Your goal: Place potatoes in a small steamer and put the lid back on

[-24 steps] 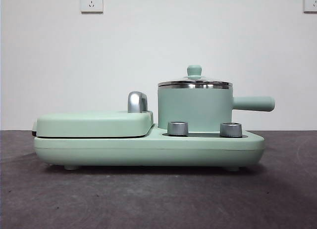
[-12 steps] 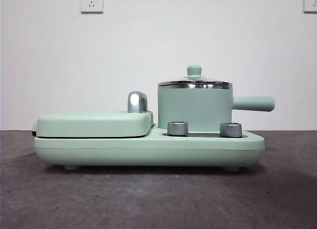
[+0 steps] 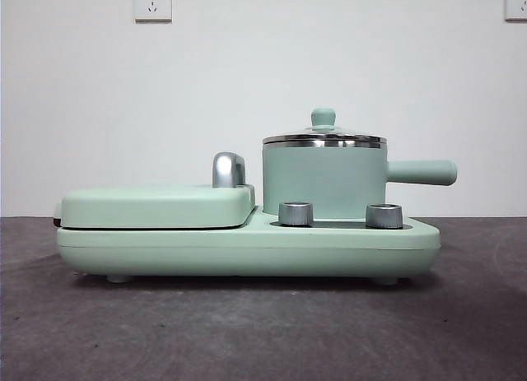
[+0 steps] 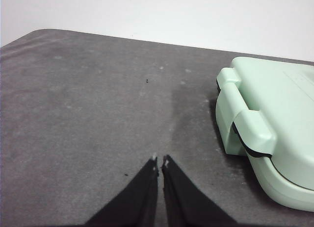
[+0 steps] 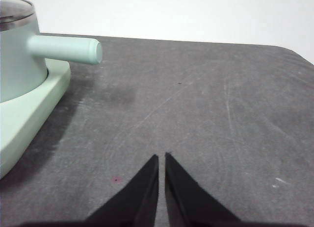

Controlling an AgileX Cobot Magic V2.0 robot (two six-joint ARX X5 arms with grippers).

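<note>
The small steamer (image 3: 323,182) is a mint-green pot with a steel rim, standing on the right half of a mint appliance base (image 3: 247,249). Its straight handle (image 3: 422,172) points right. The glass lid (image 3: 324,137) with its mint knob (image 3: 323,117) sits on the pot. The steamer (image 5: 17,50) shows again in the right wrist view. The potatoes are out of view. My left gripper (image 4: 160,163) is shut over bare table beside the griddle end of the appliance. My right gripper (image 5: 161,160) is shut over bare table, off the handle side.
A flat mint griddle cover (image 3: 156,206) lies shut on the base's left half, and shows in the left wrist view as the griddle cover (image 4: 274,119). A chrome latch (image 3: 228,169) and two steel dials (image 3: 296,214) sit on the base. Dark grey table (image 3: 247,332) spreads around.
</note>
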